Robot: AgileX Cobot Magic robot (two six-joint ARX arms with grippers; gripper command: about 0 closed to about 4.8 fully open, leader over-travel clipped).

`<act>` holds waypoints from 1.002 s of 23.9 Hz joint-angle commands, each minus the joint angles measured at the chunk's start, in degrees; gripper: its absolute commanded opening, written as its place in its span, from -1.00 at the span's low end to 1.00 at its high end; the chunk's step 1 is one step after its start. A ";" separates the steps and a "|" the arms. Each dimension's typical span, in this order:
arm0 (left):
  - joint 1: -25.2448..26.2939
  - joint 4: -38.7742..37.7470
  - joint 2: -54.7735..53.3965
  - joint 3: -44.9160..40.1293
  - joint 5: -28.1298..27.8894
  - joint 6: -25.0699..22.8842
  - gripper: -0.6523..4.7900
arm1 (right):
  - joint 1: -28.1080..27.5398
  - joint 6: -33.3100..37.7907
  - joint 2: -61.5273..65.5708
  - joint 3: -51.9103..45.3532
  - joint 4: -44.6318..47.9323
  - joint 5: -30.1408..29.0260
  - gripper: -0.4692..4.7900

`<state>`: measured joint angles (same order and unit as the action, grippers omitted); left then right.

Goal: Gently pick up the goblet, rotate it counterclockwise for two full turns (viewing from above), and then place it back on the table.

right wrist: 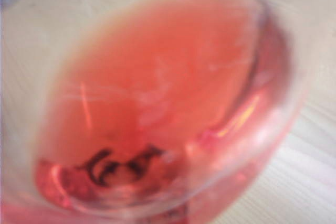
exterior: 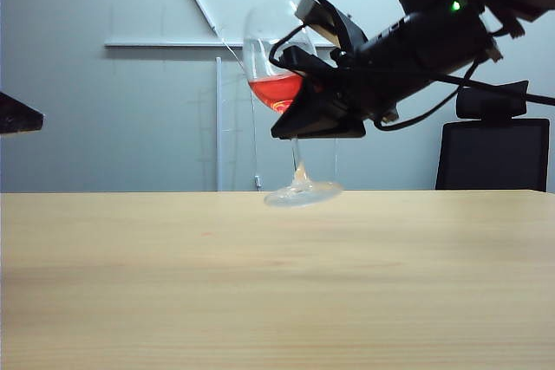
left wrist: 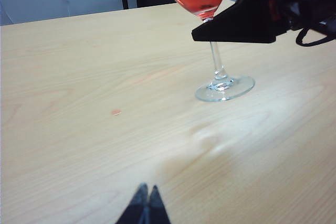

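The goblet (exterior: 276,75) is a clear stemmed glass with red liquid in its bowl, and it leans in the exterior view. My right gripper (exterior: 290,130) comes in from the upper right and is shut on the thin stem just under the bowl. The round foot (left wrist: 224,87) is tilted just over the table (left wrist: 79,77); whether an edge touches the wood, I cannot tell. In the right wrist view the red-filled bowl (right wrist: 157,103) fills the picture and hides the fingers. My left gripper (left wrist: 148,195) is shut and empty, well above the table, well away from the glass.
A black office chair (exterior: 492,149) stands behind the table's far edge on the right. A small reddish spot (left wrist: 116,112) marks the wood. A dark part (exterior: 17,114) juts in at the exterior view's left edge.
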<state>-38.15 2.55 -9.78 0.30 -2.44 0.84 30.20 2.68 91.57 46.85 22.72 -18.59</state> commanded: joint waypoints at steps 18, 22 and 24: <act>-0.04 0.72 1.38 0.22 0.11 -0.39 -0.78 | 1.62 17.25 -5.57 -18.47 46.25 0.39 -0.85; -0.04 0.72 1.38 0.22 0.09 -0.39 -0.78 | 1.46 22.64 -5.57 -18.75 40.54 7.10 -0.84; -0.04 0.72 1.38 0.22 0.11 -0.39 -0.78 | 1.46 22.14 -5.55 -17.20 35.56 7.15 -0.85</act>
<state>-38.15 2.72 -8.34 0.30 -2.44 0.84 31.53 24.99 86.59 28.08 59.00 -11.33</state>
